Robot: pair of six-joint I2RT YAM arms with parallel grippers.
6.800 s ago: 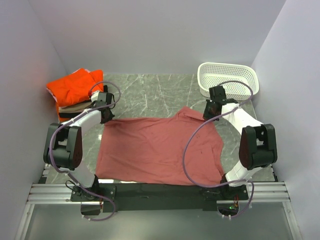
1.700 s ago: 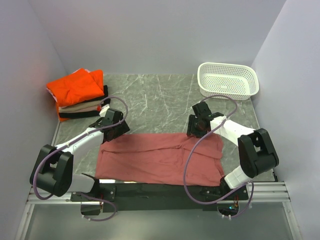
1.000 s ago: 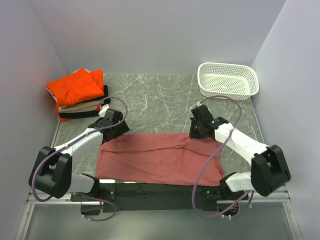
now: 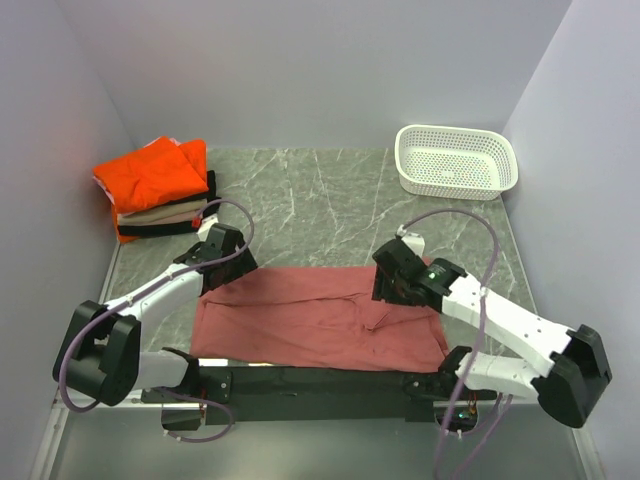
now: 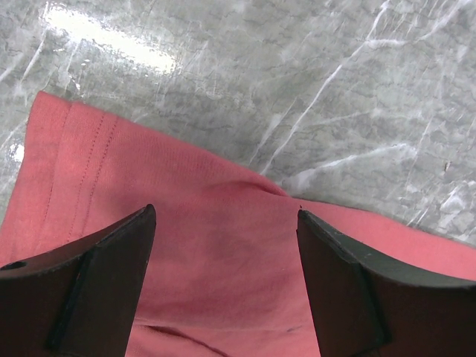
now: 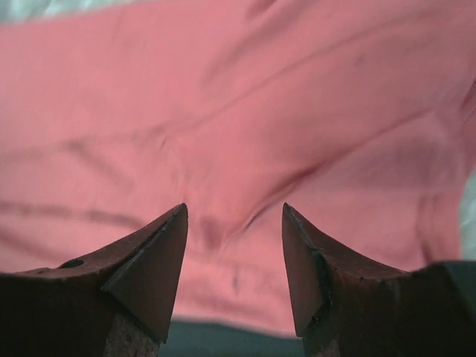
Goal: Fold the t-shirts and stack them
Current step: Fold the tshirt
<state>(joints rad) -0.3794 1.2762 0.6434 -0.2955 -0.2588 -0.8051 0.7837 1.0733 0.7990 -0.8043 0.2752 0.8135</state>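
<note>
On the marble table (image 4: 330, 190), the right arm (image 4: 500, 310) hides the salmon shirt's (image 4: 300, 315) far right corner, with left gripper (image 5: 225, 223) spread wide and right gripper (image 6: 234, 212) part open, both empty, the left low near its far edge, the right higher over the shirt.

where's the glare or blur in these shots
Left wrist view: a bright glare streak on the marble table beyond the red shirt, otherwise sharp; right wrist view: the red shirt looks soft, slightly out of focus; top view: evenly lit, sharp.
</note>
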